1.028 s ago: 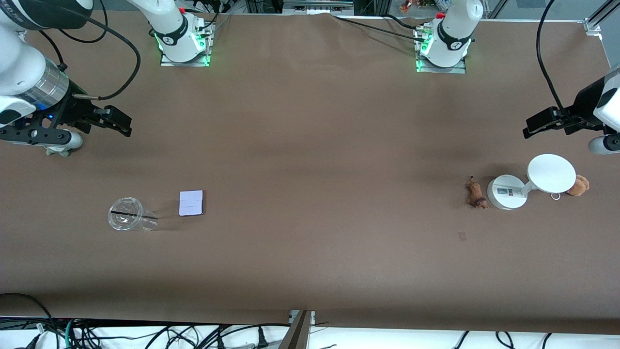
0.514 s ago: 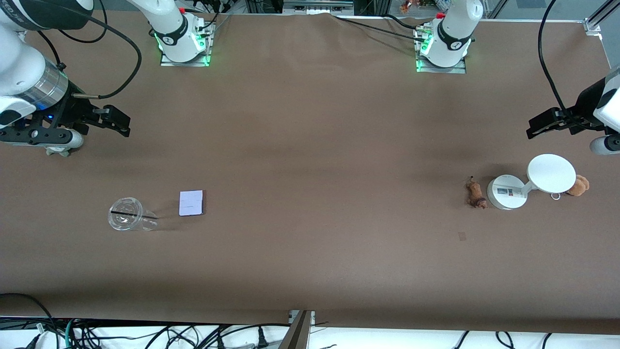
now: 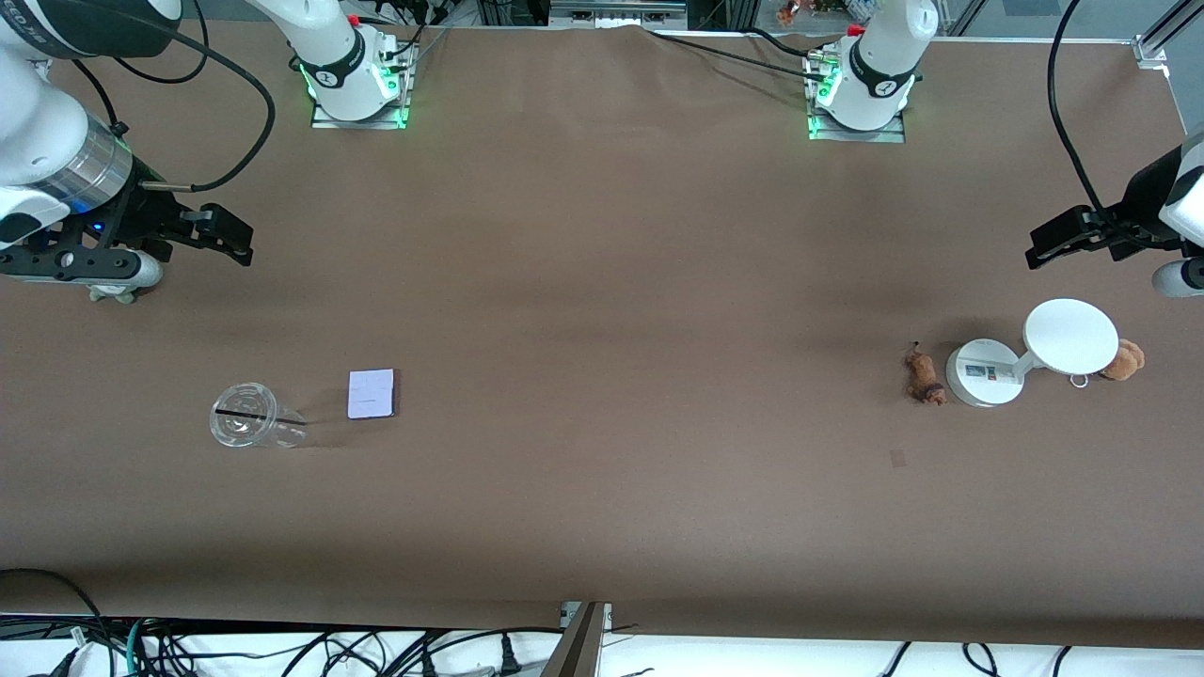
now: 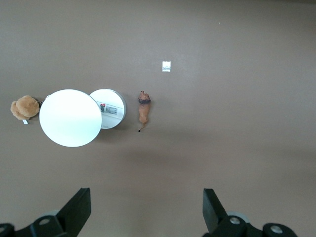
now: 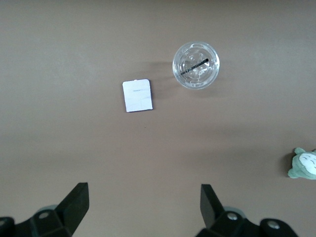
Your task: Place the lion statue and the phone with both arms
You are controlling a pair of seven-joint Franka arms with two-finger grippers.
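Note:
The lion statue point(image 3: 925, 376) point(image 4: 143, 109), a small orange-brown figure, lies on the table beside the white stand's base. My left gripper point(image 3: 1039, 246) point(image 4: 146, 210) hangs open and empty high over bare table at the left arm's end, well apart from the lion. The phone point(image 3: 372, 393) point(image 5: 138, 96), a flat pale rectangle with a dark edge, lies face up beside a clear cup. My right gripper point(image 3: 235, 240) point(image 5: 144, 207) hangs open and empty high over bare table at the right arm's end, apart from the phone.
A clear plastic cup point(image 3: 246, 428) point(image 5: 196, 65) stands close to the phone. A white stand point(image 3: 983, 376) point(image 4: 70, 117) with a round disc sits between the lion and a tan plush bear point(image 3: 1124, 359) point(image 4: 24, 107). A grey-green plush toy point(image 3: 113, 294) point(image 5: 303, 164) lies under the right arm.
The left gripper has drifted a little toward the left arm's end of the table. The right gripper has barely shifted. Nothing on the table has moved.

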